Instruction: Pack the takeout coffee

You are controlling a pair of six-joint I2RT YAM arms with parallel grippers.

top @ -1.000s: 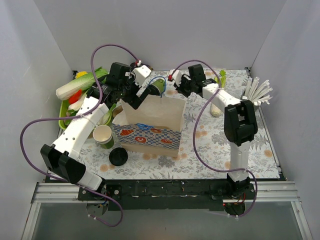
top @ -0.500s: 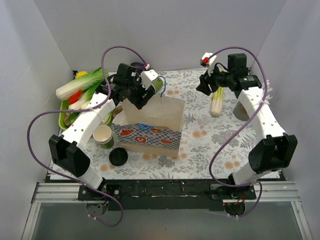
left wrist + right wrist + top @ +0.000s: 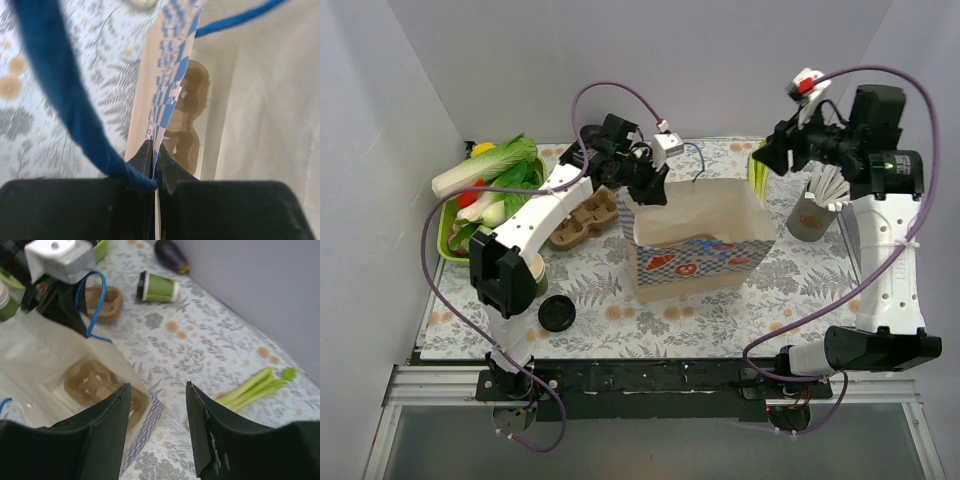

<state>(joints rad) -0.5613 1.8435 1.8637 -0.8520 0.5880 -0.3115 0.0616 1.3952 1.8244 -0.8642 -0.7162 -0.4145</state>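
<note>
Findings, left side: the left gripper is pinching the back left rim of the cream paper bag with the blue-checked band. Its jaws are fully closed on the paper. The bag's blue cord handle is running down to the fingertips. Whether the cord is also caught in the grip cannot be told, as the black fingers are filling the bottom of that wrist view.

Right side: the right gripper is hanging high over the back right of the floral-patterned counter. Its jaws are standing about half open, with nothing between them.

Task item: the small green paper cup with the round black plastic lid is lying on its side on the counter near the back wall. It is just beside a dark purple aubergine, outside the bag and apart from both grippers. From overhead, the left arm's wrist is covering that spot and the cup cannot be made out.

Other items: a brown pulp cup carrier is sitting on the bag's floor, partly cut off by the right gripper's finger. A second pulp carrier is resting on the counter just left of the bag. A loose black lid is lying near the front left. The stacked lidless green cups are half hidden behind the left arm. Green celery stalks are lying to the right.
</note>
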